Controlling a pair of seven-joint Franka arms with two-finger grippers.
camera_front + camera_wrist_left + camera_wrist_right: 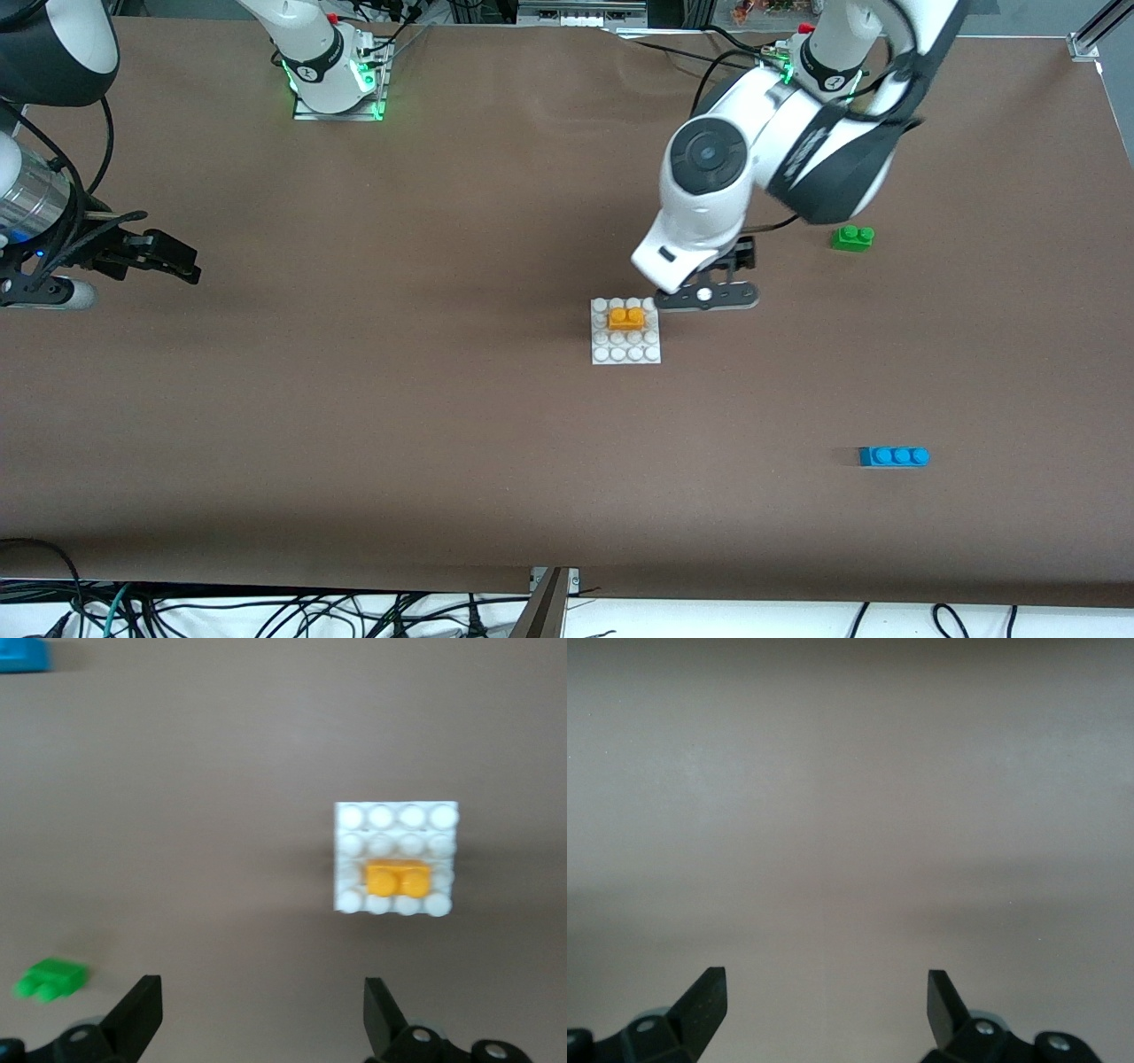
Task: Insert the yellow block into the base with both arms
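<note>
The yellow block is seated on the base at mid-desk, so the insertion appears done. The left hand is held spread and empty just beside the base; the right hand, also spread and empty, waits over the desk's right-arm end. Only retraction seems required.
</note>
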